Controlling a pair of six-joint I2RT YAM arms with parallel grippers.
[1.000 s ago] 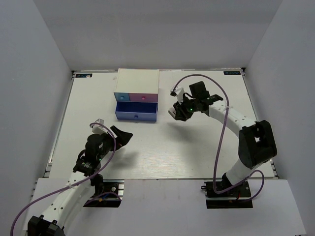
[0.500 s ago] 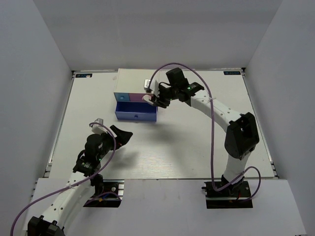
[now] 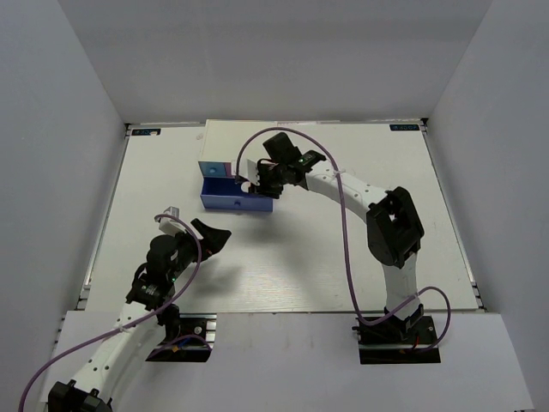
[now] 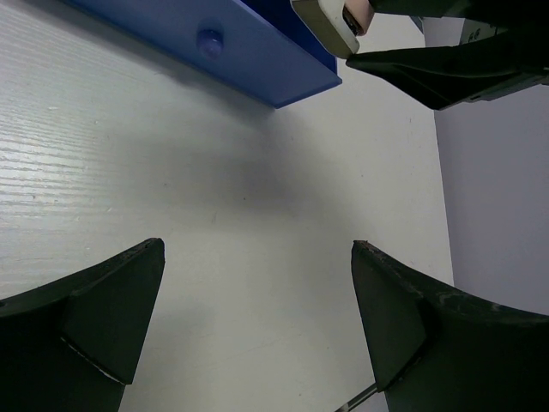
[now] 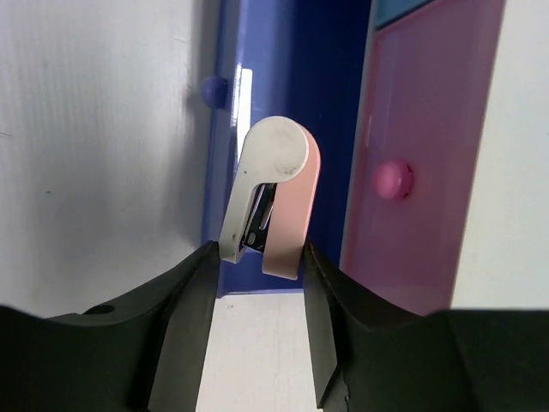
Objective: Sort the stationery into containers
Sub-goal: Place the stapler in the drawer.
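My right gripper [image 3: 251, 183] [image 5: 260, 268] is opening around a small white and pink stapler [image 5: 271, 199]. It has the stapler over the right end of the pulled-out purple-blue drawer [image 3: 233, 201] [image 5: 283, 77] of the white-topped box [image 3: 240, 137]. The pink drawer front [image 5: 429, 163] with its round knob is shut, and so is the light blue front [image 3: 214, 169]. My left gripper [image 3: 214, 237] [image 4: 257, 249] is open and empty above the bare table, in front of the drawer. The left wrist view shows the drawer front [image 4: 171, 39] and the stapler [image 4: 328, 17]. No highlighters or erasers show.
The white table [image 3: 300, 257] is walled by grey panels at the left, right and back. The drawer box stands at the back centre. The right arm [image 3: 360, 193] stretches leftward across the table's back half.
My right arm has swung left from the table's middle right, carrying the stapler to a spot over the open drawer. The left arm has not moved.
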